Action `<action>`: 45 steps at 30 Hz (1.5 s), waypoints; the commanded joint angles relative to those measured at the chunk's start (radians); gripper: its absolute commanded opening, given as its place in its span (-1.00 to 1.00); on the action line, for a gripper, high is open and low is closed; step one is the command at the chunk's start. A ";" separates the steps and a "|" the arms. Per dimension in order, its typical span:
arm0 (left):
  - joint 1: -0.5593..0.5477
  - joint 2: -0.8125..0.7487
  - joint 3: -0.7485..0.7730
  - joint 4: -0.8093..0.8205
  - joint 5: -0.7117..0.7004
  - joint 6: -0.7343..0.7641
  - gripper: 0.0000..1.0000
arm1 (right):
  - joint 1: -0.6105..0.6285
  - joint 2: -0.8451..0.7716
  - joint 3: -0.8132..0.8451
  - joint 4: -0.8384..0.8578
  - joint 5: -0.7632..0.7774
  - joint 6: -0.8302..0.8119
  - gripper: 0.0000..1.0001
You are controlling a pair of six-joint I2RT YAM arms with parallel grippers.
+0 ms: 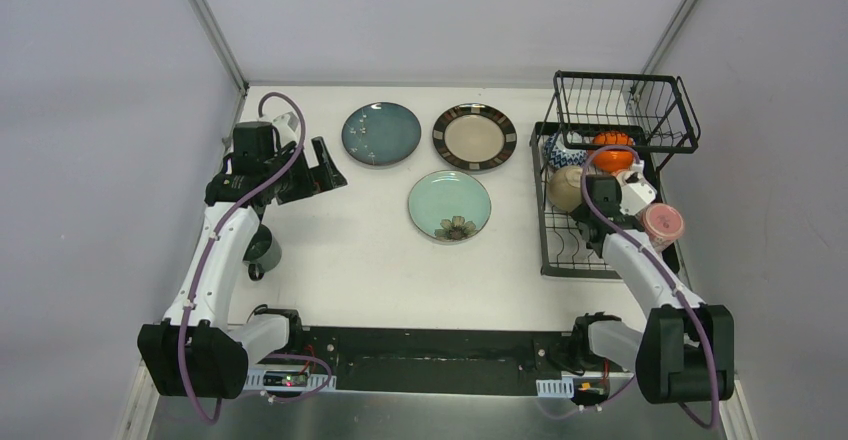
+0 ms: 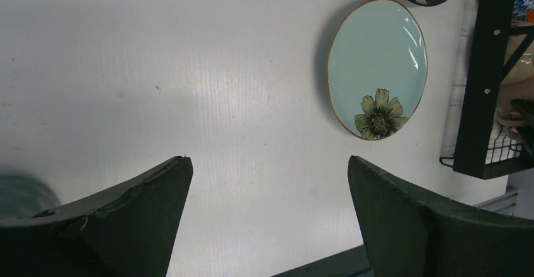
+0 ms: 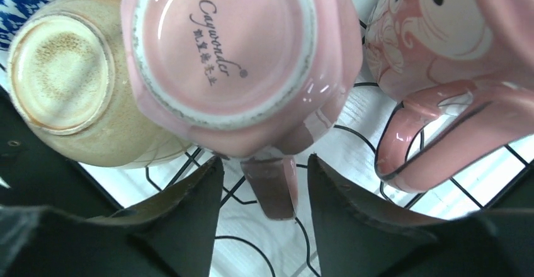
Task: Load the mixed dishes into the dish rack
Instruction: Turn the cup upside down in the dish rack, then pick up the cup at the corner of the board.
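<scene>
In the black wire dish rack [image 2: 486, 69], right, the handle of an upturned pink ceramic cup [image 3: 227, 44] is straddled by the parted right claw [image 3: 264, 159]; the left claw [image 2: 269, 158] is spread. The glazed mint-green plate [image 2: 378, 63] left of it, likely slick and brittle, should be rim-gripped.

Cups [image 3: 227, 50] crowd rack [image 1: 543, 210] rear; front prob. free.

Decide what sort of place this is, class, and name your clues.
Probably a robot test cell, not a kitchen: left arm and right arm bolted to a white table, plain grey walls, one dish rack as prop.
</scene>
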 commanded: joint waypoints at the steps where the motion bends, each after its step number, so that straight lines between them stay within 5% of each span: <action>1: -0.006 -0.015 0.037 -0.020 -0.108 -0.028 0.98 | -0.007 -0.072 0.068 -0.116 -0.026 0.037 0.17; 15: -0.006 0.015 0.043 -0.134 -0.556 -0.266 0.98 | -0.005 -0.339 0.066 -0.281 -0.308 -0.001 0.97; 26: 0.019 0.035 0.108 -0.424 -0.865 -0.585 0.90 | 0.000 -0.423 0.117 -0.321 -0.500 -0.054 1.00; 31: 0.092 0.054 0.096 -0.457 -0.865 -0.629 0.85 | 0.021 -0.439 0.095 -0.239 -0.625 -0.110 0.99; 37: 0.200 0.118 0.043 -0.470 -0.647 -0.682 0.59 | 0.069 -0.426 0.103 -0.200 -0.730 -0.188 0.99; 45: 0.226 0.204 0.012 -0.455 -0.641 -0.716 0.37 | 0.209 -0.451 0.143 -0.146 -0.784 -0.205 1.00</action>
